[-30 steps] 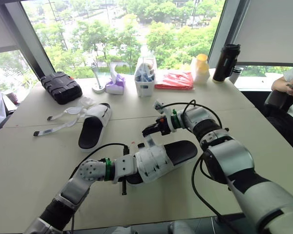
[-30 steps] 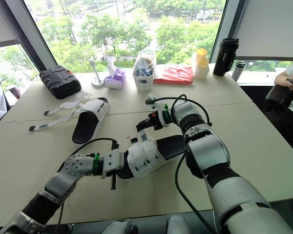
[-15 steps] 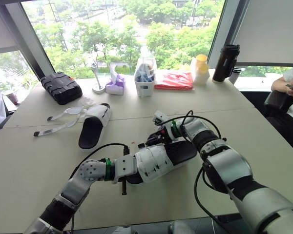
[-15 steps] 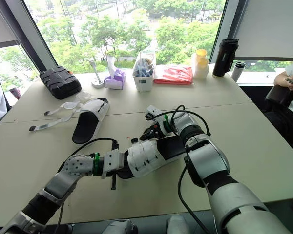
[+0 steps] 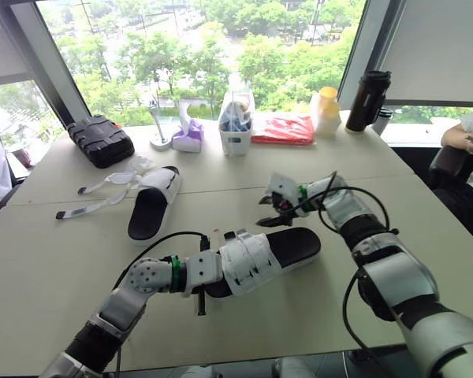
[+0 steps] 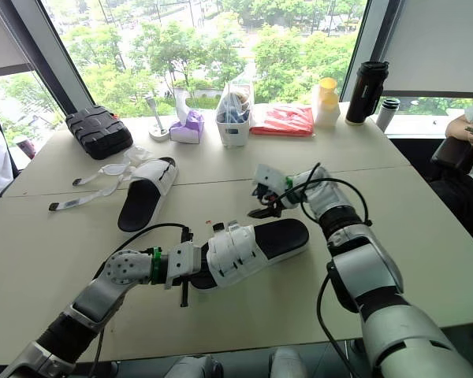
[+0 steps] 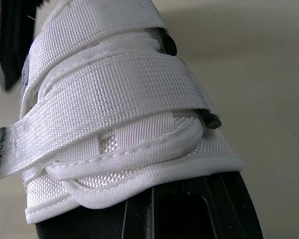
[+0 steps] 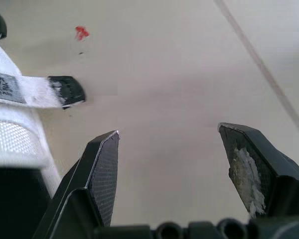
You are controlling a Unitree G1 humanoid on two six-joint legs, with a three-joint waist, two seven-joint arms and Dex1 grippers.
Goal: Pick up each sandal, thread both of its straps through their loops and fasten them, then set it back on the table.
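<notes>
White woven straps (image 7: pixel 114 89) look fastened on the near black sandal (image 5: pixel 290 246), my right gripper (image 5: pixel 272 213) gapes empty, and the far black sandal (image 5: pixel 150 214) lies unstrapped.

— How many sandals are there?
— Two. The near sandal (image 5: pixel 288 244) sits at five o'clock, the far sandal (image 5: pixel 150 213) at ten o'clock.
— And from eleven to one o'clock?
— One black case (image 5: pixel 100 141), one white tub (image 5: pixel 235 130), one red bag (image 5: pixel 282 128), one yellow bottle (image 5: pixel 325 110), one black flask (image 5: pixel 367 101).
</notes>
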